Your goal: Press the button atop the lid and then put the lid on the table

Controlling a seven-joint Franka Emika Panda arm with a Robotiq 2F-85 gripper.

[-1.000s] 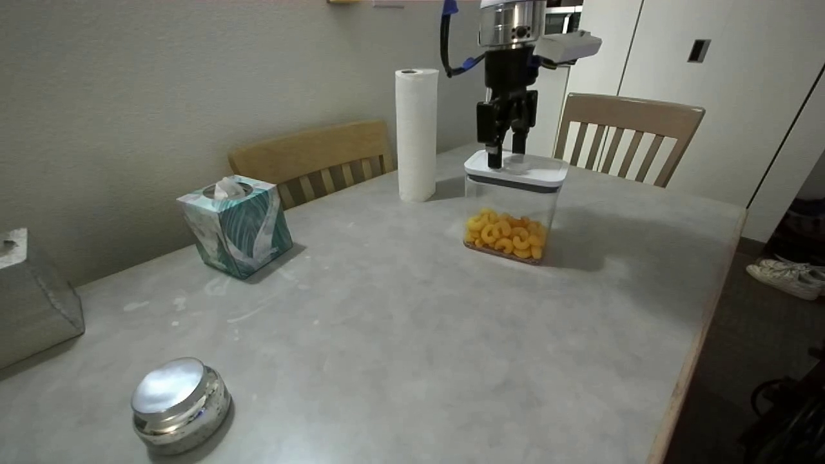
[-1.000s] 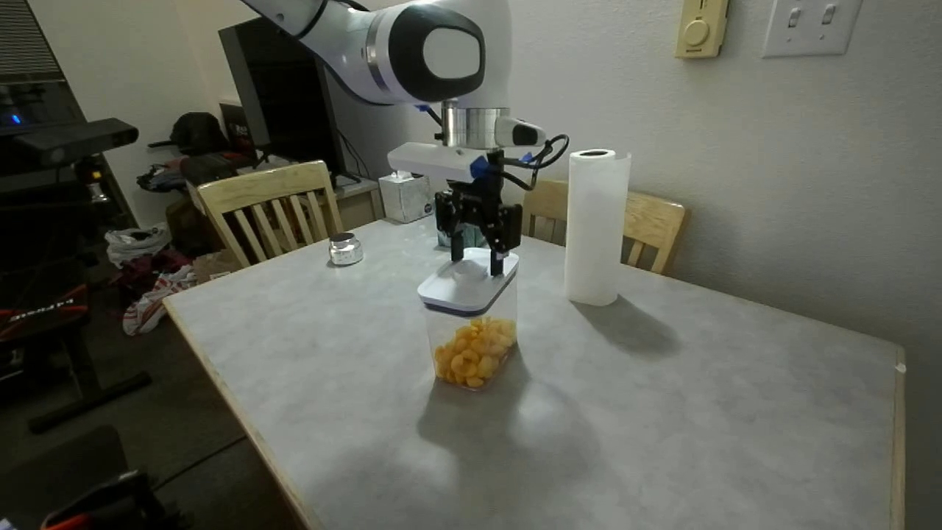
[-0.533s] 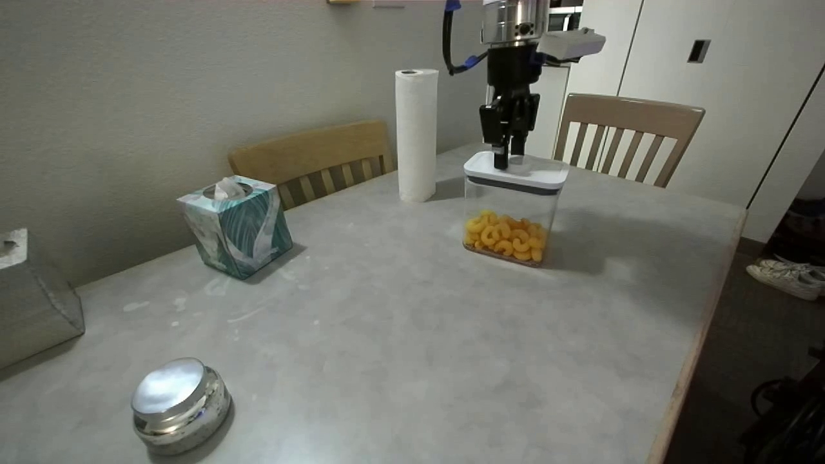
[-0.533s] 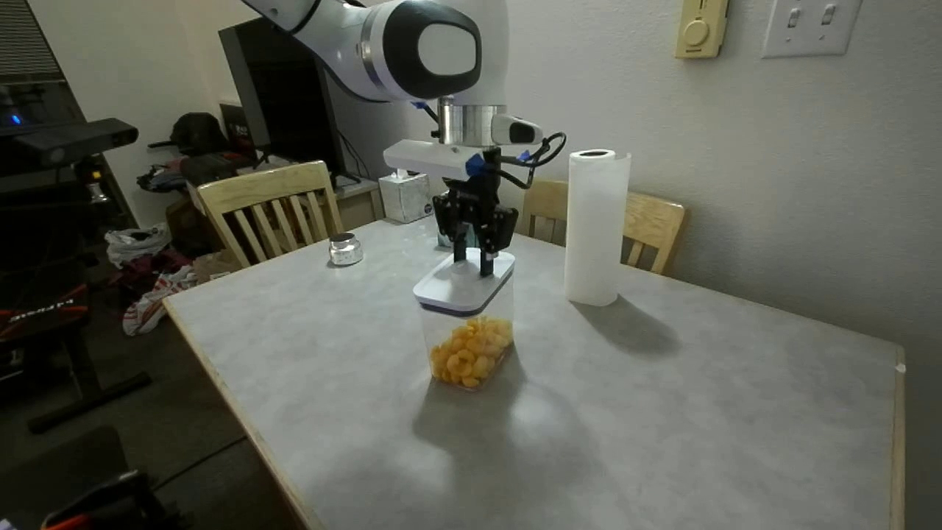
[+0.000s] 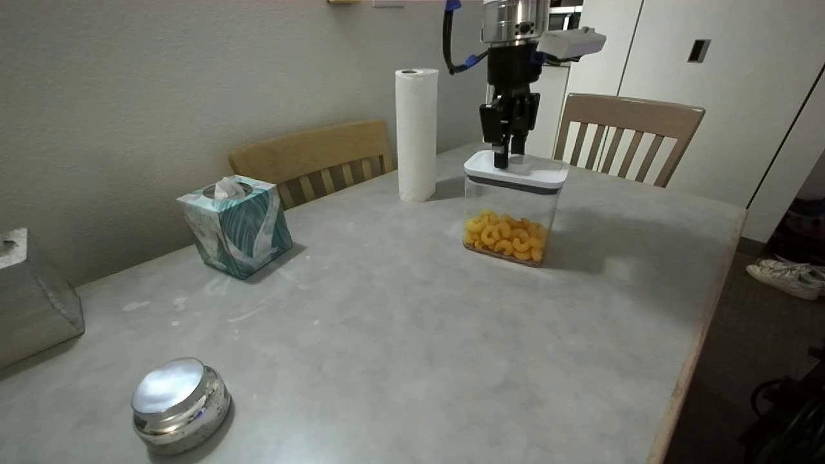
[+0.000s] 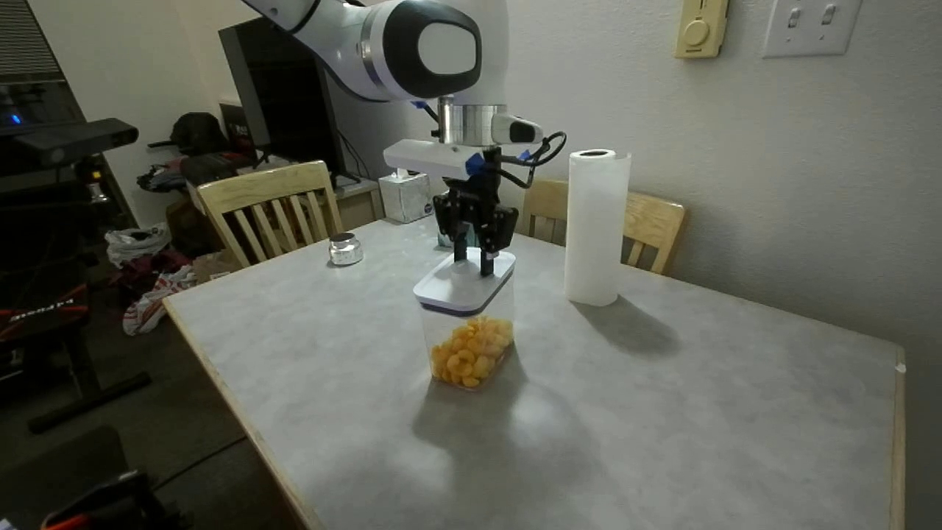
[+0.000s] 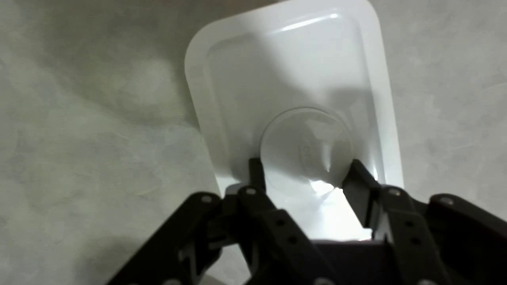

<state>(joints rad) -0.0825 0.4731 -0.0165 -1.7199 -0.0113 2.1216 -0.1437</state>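
The grey tabletop (image 5: pixel 399 335) is the largest surface in both exterior views. The white arm (image 6: pixel 386 48) reaches over it from the far left in an exterior view. Along the tabletop's far left edge stands a wooden chair (image 5: pixel 316 145); a second chair (image 5: pixel 635 111) stands at the far right. The upright paper-towel roll (image 5: pixel 416 138) is the nearest neighbour of the clear container (image 5: pixel 499 201): left of it, slightly farther, and apart. The container stands upright, its lower part filled with curled yellow pieces (image 5: pixel 507 235). At left are a teal-patterned tissue box (image 5: pixel 240 225) and, nearer, a grey tissue box (image 5: pixel 35 299), cut off at the edge of the view. The tool (image 6: pixel 473 265) points straight down and, in an exterior view, stands in front of the teal-patterned tissue box, hiding most of it. The white lid (image 7: pixel 299 77) rests level on the container, its near end covered in the wrist view by the tool. A silver jar (image 5: pixel 180 406) sits at the near left, well apart from the container. The smallest part, the round white button (image 7: pixel 307 148), occupies the lid's centre; the tool is narrowed on it, one fingertip (image 7: pixel 257 174) against each side.
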